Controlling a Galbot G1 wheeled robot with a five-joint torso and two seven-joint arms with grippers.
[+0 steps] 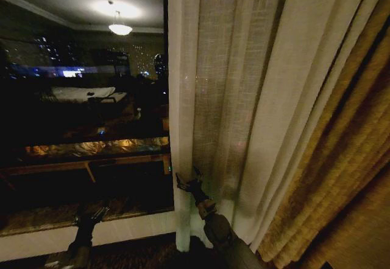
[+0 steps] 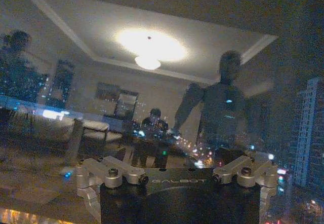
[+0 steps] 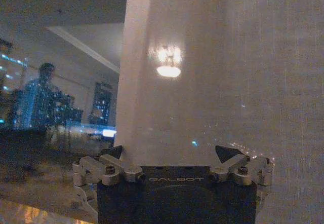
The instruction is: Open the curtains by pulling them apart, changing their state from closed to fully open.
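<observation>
- Curtains [image 1: 244, 98] of sheer cream fabric hang across the centre and right of the head view, their inner edge running down the middle of the frame to the floor; bare dark window glass [image 1: 85, 129] fills the left half.
- Nearest, at the lower centre, the right pincer [image 1: 187, 181] reaches up at that inner edge. In the right wrist view its fingertips [image 3: 114, 152] stand wide apart with the fabric [image 3: 202, 82] directly ahead between them, nothing clamped yet.
- At the lower left, the left pincer [image 1: 91, 215] points at the glass, well apart from any fabric. It is spread wide.
- To do this step well, I judge the right pincer should close on a full fold at the edge, not a thin single layer, then pull sideways toward the golden-brown drape [image 1: 341, 178] at the right, keeping the pull level so the fabric does not slip.
</observation>
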